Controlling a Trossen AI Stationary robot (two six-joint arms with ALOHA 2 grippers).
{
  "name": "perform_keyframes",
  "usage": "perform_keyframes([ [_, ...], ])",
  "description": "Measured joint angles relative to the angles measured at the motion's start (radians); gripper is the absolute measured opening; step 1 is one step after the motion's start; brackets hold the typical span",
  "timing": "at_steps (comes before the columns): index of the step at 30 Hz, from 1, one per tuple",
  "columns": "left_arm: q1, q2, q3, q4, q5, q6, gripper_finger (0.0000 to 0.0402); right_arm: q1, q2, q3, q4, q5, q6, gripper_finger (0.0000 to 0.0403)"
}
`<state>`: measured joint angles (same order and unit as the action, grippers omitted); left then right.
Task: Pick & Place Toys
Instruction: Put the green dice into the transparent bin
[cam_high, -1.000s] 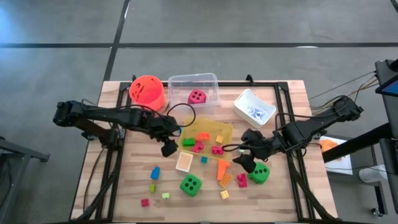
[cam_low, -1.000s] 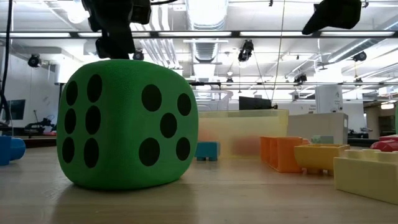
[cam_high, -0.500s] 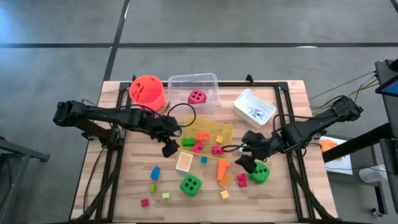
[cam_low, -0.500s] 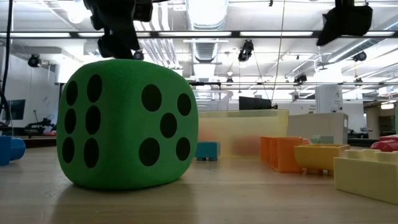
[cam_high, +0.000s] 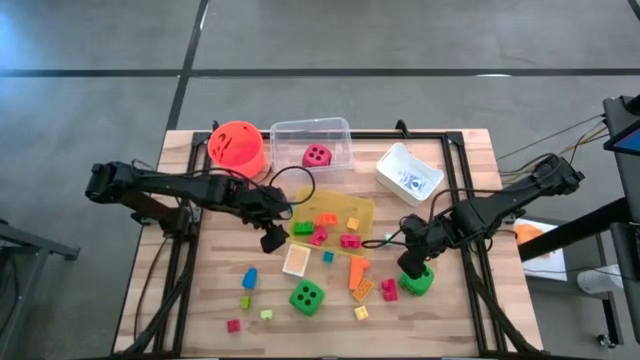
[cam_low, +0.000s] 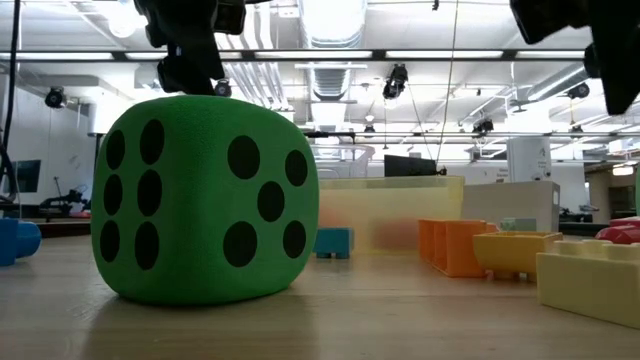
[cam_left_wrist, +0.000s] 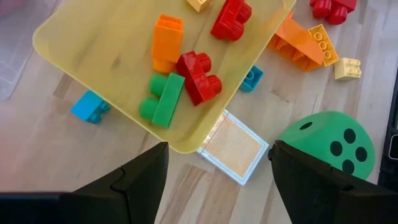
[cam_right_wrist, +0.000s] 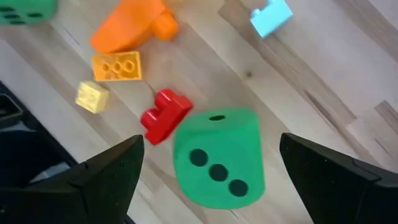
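Observation:
Bright plastic blocks lie scattered on the wooden table and in the yellow tray (cam_high: 366, 208). A green dotted die (cam_high: 421, 283) rests on the table at the right, and my right gripper (cam_high: 411, 262) hovers just over it, open. Its fingers stand above the die (cam_right_wrist: 217, 158) without touching. A second green die (cam_high: 307, 297) sits near the front middle. A pink die (cam_high: 317, 155) lies in the clear tray. My left gripper (cam_high: 272, 238) hangs open and empty above the yellow tray's near left corner (cam_left_wrist: 186, 144).
An orange bucket (cam_high: 237, 145) and a white tray (cam_high: 408, 172) stand at the back. A red block (cam_right_wrist: 165, 115), a yellow block (cam_right_wrist: 92, 98) and orange pieces (cam_right_wrist: 127, 31) lie close to the right die. A white-framed square tile (cam_left_wrist: 233, 146) lies beside the yellow tray.
My right gripper has moved toward the table's right edge, from beside the right green die to over it. The die and the blocks have stayed where they were.

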<state>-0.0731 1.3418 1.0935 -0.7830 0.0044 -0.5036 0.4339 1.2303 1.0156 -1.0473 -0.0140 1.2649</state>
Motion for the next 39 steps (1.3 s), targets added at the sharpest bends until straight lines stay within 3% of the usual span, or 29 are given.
perform_keyframes([
  [12,0.000,0.000,0.000,0.000,0.016,0.000,0.0276,0.000,-0.020,-0.150,0.029,-0.136,-0.058,0.0372],
  [27,0.000,0.000,-0.001,-0.003,0.042,0.008,0.0276,0.000,-0.299,-0.468,0.386,-0.166,0.121,0.0371],
  [31,0.000,0.000,-0.001,-0.003,0.042,0.008,0.0276,0.000,-0.308,-0.530,0.540,-0.162,0.108,0.0371],
  [39,0.000,0.000,-0.002,-0.004,0.060,0.008,0.0276,0.000,-0.276,-0.587,0.614,-0.172,0.108,0.0371],
])
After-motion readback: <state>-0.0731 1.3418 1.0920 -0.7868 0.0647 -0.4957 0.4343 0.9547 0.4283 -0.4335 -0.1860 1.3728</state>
